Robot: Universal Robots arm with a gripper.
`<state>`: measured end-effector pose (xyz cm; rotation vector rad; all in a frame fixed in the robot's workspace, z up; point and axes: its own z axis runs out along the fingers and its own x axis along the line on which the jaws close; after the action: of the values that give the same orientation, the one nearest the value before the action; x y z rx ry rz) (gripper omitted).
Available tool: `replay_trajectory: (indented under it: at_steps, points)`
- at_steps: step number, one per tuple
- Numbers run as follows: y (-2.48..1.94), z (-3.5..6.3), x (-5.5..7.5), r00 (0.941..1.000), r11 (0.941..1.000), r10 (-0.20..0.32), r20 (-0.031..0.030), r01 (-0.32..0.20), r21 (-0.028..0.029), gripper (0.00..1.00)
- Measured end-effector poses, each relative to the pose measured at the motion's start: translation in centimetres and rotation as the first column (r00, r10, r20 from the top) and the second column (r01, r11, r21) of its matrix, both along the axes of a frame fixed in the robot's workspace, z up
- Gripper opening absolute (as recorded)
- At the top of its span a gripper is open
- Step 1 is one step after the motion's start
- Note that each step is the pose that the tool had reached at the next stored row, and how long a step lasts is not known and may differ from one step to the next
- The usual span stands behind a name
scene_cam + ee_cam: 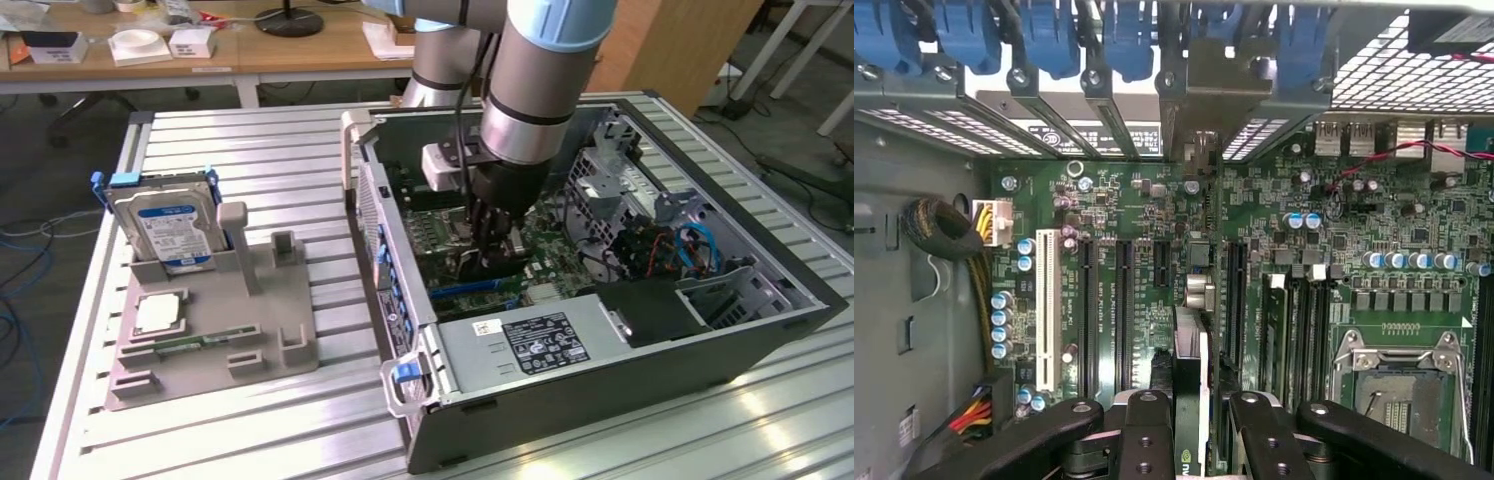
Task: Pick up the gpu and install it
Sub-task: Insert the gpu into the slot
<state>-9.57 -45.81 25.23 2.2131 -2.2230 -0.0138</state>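
Observation:
My gripper reaches down into the open computer case, over the green motherboard. It is shut on the gpu, which shows as a dark card below the fingers. In the wrist view the gpu appears edge-on between the two black fingers, standing upright over the black expansion slots. Its metal end bracket lies against the case's rear slot openings. My gripper clamps the card from both sides.
A grey parts holder on the exterior view's left carries a hard drive, a square chip and a memory stick. The power supply fills the case's near corner. A white slot, a cable bundle and the CPU socket flank the card.

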Motion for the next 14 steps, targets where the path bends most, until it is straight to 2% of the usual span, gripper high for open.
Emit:
replay_trajectory:
  at_steps: [14]
  points:
    - [0.0, -0.56, -0.19, 1.0, 1.0, 0.0, 0.0, 0.0, 0.0, 0.27]
